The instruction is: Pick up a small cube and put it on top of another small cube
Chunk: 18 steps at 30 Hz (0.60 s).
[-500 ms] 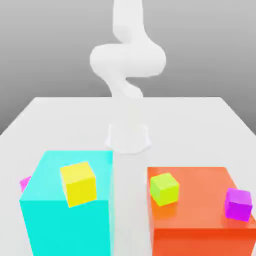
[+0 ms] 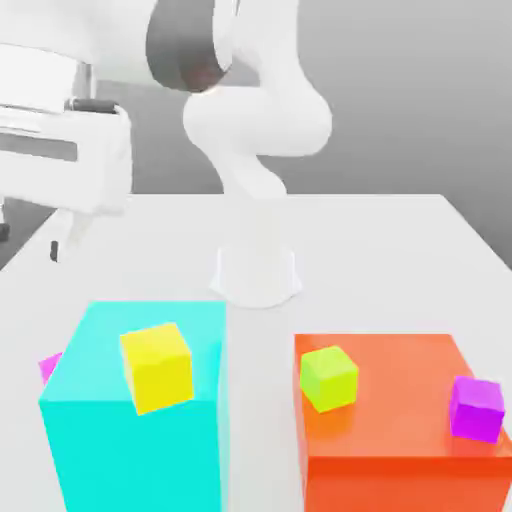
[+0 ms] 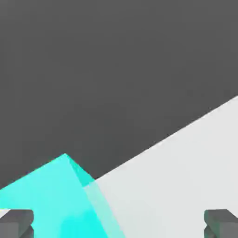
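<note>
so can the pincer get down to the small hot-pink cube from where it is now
Probably, but awkwardly: the small hot-pink cube sits on the table tucked against the big cyan block, mostly hidden behind it. The open pincer is empty, so only that block crowds one side.

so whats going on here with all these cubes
A white robot arm is over a white table, with its gripper open and holding nothing; its fingertips stand wide apart above the big cyan block. A yellow cube sits on that block. A lime cube and a violet-purple cube sit on the big orange block. The small hot-pink cube peeks out behind the cyan block, untouched. Nothing is stacked yet.
</note>
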Available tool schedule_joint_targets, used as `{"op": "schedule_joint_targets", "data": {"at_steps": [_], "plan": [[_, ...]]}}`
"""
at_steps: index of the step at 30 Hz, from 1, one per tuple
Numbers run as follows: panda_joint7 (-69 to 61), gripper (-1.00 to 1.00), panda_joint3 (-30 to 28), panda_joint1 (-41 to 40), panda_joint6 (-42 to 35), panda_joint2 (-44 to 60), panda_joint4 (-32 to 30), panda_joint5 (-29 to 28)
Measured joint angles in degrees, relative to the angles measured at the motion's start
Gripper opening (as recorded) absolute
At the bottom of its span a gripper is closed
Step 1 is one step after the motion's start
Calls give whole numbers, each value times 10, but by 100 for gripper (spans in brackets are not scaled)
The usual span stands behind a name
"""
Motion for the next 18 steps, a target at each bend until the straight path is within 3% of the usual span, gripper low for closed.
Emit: {"op": "schedule_joint_targets", "data": {"at_steps": [4,8,15,16,18], "plan": [[-16,0,-32,-48,47,84,-34,33],[-111,0,-42,-104,93,149,-93,83],[-203,0,36,-175,193,270,-87,165],[-205,-100,45,-183,203,282,-85,168],[-205,-100,45,-183,203,282,-85,167]]}}
